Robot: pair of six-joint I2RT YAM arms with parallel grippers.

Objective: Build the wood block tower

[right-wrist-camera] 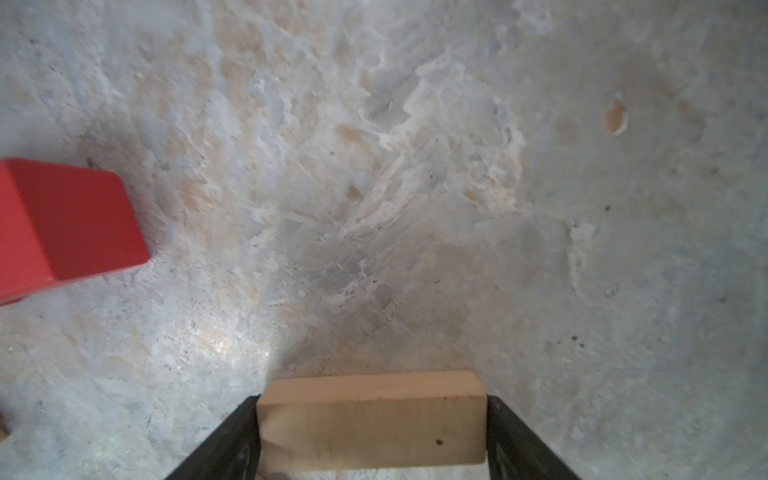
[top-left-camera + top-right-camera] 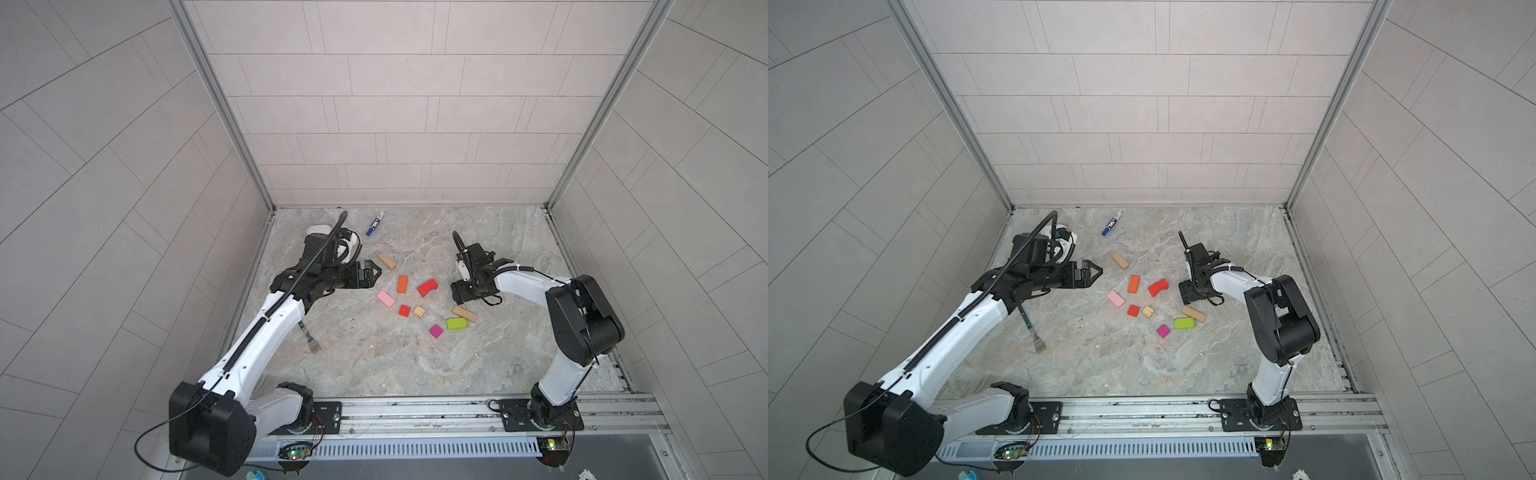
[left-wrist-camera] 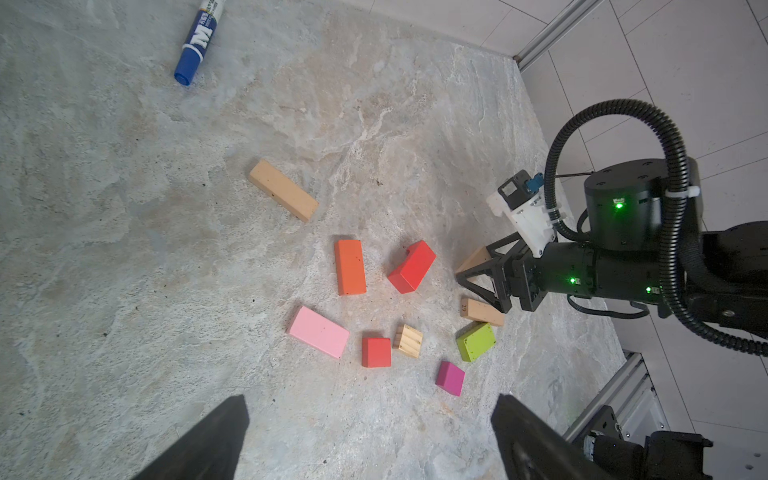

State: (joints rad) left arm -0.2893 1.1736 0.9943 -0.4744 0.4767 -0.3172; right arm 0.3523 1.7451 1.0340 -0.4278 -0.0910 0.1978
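Enclosure: pale matte tile panels (image 2: 374, 104) on three sides, with aluminium corner posts.
Work surface: flat table (image 2: 374, 365) with a grey-beige marbled stone pattern. It is bounded in front by a slotted metal rail (image 2: 415, 409).
Free room: a wide bare band lies between the blocks and the rail, and bare ground runs along the right wall.
Left gripper (image 2: 374, 273): jaws spread wide and empty, just left of the block group.
Right gripper (image 1: 372, 401): black fingers pressed on both sides of the gripped tan bar (image 1: 370, 432), which is plain smooth wood. Whether it is off the table cannot be told.
Wood blocks: scattered singly at the table's centre between the grippers; no tower stands.
Bars: far tan bar (image 2: 386, 259), orange bar (image 2: 402, 284) and pink bar (image 2: 385, 299). The near tan bar (image 2: 465, 313) lies just beside the lime bar (image 2: 456, 323).
Arch: the glossy red arch (image 2: 428, 287) lies near the right gripper.
Cubes: the red cube (image 2: 404, 310) is just beside the grooved tan cube (image 2: 419, 312); the magenta cube (image 2: 436, 331) lies apart.
Marker (image 2: 375, 223): blue-capped, near the back wall.
Fork (image 2: 309, 337): metal, partly under the left arm.
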